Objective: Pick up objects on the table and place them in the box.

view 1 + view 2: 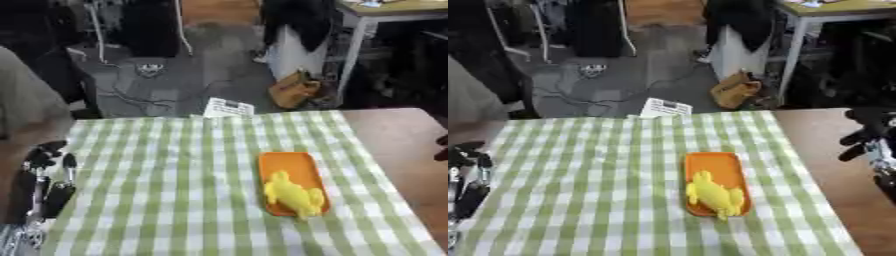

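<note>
A yellow toy animal, its kind not clear from the views, lies on the near half of an orange rectangular tray, its body spilling slightly over the tray's near edge. The tray sits flat on a green-and-white checked cloth that covers most of the worktop, a little right of centre and with its long side running away from the robot. To the right of the cloth a strip of bare brown worktop shows. No box can be made out on the cloth.

The robot's left hand stands at the cloth's left edge, well apart from the tray, its dark fingers bent toward the cloth, holding nothing. The right hand shows at the right edge over the bare wood, also well apart from the tray; its dark fingers appear relaxed and hold nothing, though only part of the hand is in view.

At the cloth's far edge a white printed card rests tilted. Beyond the worktop the grey floor carries loose cables, a brown bag stands near a white table leg, and a wooden desk fills the upper right corner.
</note>
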You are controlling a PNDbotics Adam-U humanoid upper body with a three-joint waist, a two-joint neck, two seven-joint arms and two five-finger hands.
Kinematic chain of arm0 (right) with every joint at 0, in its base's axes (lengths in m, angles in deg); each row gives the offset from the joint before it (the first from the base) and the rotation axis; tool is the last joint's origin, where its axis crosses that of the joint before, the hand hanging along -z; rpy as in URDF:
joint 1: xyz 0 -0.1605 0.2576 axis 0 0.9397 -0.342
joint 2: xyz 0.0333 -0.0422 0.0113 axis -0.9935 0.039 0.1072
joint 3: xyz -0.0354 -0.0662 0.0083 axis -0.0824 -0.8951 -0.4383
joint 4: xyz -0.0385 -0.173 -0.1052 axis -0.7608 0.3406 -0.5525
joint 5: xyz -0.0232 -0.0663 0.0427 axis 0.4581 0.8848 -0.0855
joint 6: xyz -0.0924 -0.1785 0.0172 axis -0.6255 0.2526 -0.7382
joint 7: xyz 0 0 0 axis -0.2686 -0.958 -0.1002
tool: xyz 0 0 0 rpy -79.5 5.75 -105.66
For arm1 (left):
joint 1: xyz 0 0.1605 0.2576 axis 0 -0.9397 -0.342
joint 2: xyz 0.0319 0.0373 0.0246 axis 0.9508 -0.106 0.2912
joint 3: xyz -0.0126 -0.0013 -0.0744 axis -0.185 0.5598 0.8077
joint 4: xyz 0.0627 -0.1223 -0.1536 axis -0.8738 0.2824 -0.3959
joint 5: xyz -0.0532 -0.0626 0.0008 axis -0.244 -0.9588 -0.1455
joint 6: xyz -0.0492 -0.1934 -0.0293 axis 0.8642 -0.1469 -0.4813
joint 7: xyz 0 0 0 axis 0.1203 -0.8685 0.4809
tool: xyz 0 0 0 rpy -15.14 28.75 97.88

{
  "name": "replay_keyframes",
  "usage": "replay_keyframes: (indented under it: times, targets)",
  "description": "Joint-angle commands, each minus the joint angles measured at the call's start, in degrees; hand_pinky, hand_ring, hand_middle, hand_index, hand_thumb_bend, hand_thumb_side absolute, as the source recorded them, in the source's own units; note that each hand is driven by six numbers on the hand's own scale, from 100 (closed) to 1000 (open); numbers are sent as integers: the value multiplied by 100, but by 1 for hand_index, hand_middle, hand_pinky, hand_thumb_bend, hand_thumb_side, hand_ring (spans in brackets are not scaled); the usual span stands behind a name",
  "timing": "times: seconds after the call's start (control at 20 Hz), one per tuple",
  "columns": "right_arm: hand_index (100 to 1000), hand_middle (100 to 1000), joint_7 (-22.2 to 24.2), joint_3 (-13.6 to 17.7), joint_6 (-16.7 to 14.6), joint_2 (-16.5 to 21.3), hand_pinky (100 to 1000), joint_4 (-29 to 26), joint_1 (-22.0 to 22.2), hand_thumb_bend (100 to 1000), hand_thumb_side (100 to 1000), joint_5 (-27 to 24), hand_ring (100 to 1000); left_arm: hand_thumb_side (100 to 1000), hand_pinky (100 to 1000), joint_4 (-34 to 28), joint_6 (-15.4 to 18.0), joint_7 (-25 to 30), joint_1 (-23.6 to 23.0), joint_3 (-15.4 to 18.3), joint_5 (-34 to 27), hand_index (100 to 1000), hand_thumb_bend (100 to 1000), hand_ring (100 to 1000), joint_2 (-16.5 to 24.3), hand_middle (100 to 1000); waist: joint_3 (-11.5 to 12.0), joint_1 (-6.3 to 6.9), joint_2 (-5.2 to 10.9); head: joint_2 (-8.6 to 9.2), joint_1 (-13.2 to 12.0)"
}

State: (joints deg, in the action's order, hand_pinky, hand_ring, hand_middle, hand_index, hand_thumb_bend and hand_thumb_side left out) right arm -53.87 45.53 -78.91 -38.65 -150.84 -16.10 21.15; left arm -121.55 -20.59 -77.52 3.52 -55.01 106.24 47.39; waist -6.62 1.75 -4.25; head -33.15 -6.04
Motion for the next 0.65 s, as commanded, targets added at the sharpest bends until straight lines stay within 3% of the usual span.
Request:
replay_keyframes:
  times: [0.05, 0.25, 0.35, 0.45, 0.55, 0.65]
  targets:
    - [753, 735, -15, 45, 8, 160, 512, -136, -49, 100, 705, 31, 602, 1000, 574, -341, -243, 228, 85, -54, -260, 843, 187, 644, 150, 719, 1, 62, 128, 38, -8]
    - [753, 735, -23, 52, 11, 159, 512, -136, -48, 100, 705, 33, 602, 1000, 568, -640, -584, 553, 93, -113, -604, 843, 186, 638, 187, 715, -10, 58, 125, 34, 6]
    - [753, 735, -13, 40, 9, 163, 512, -136, -52, 100, 704, 33, 602, 1000, 558, -1271, -1429, 1228, 130, -255, -1719, 842, 189, 628, 336, 708, -15, 61, 128, 33, -17]
    - [753, 735, -18, 46, 12, 161, 512, -136, -52, 100, 704, 34, 602, 1000, 546, -2102, -2279, 1897, 71, -327, -3417, 842, 198, 623, 571, 705, -17, 66, 129, 46, -11]
    - [753, 735, -17, 46, 12, 165, 512, -136, -46, 100, 704, 36, 602, 1000, 535, -2629, -2783, 2251, 1, -289, -4880, 842, 213, 615, 792, 701, -12, 68, 130, 43, -5]
    - [754, 735, -16, 47, 11, 165, 512, -136, -48, 100, 704, 40, 601, 1000, 523, -2935, -3021, 2394, -39, -231, -5627, 840, 237, 602, 899, 687, -9, 71, 131, 52, -22]
